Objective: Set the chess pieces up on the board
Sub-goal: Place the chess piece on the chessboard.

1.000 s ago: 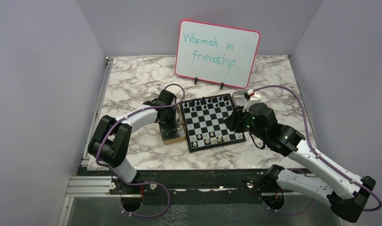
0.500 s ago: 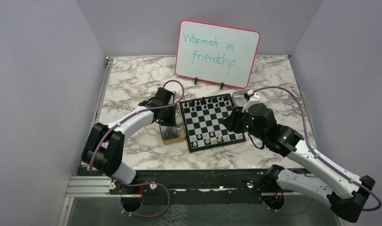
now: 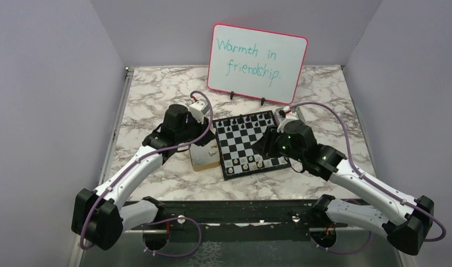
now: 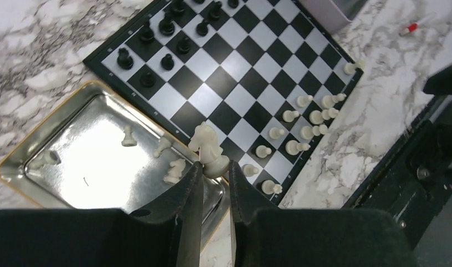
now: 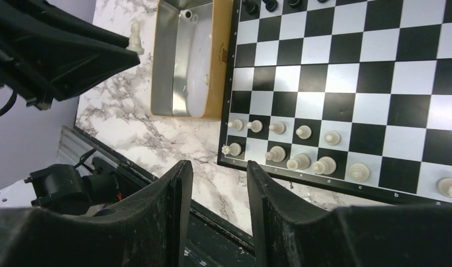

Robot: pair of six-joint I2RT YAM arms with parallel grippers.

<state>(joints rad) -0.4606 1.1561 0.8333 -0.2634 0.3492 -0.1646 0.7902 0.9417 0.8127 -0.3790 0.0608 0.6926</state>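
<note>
- The left gripper (image 4: 212,169) is clamped on a cream knight (image 4: 207,146). It pinches the base, with the horse's head standing clear above the fingertips.
- The knight hangs in the air over the spot where the metal tray (image 4: 93,167) meets the near-left corner of the chessboard (image 4: 251,83). It isn't on a square yet.
- The right gripper (image 5: 215,183) has its fingers apart with nothing between them. It hovers over the near edge of the board, above the cream ranks.
- I'd call the job well over halfway, but not finished.
- The black chessmen (image 4: 147,34) are grouped on the far side in roughly two rows. The frame cuts some of them off, so I can't tell whether the set is complete.
- The cream chessmen (image 5: 298,161) stand on the near two rows. The right wrist view shows five in the pawn row, all on the tray side, and about six along the back rank with open squares between them.
- So cream has clear gaps to fill, and the knight in hand looks bound for one of those back-rank squares.
- The tray sits on the marble just beside the board's left edge. I can't tell whether they touch.
- Inside it are about four loose cream pieces (image 4: 174,170). At least two lie tipped over, and one sits off alone at the far end.
- By my read, those pieces plus the knight are what remains to be placed.
</note>
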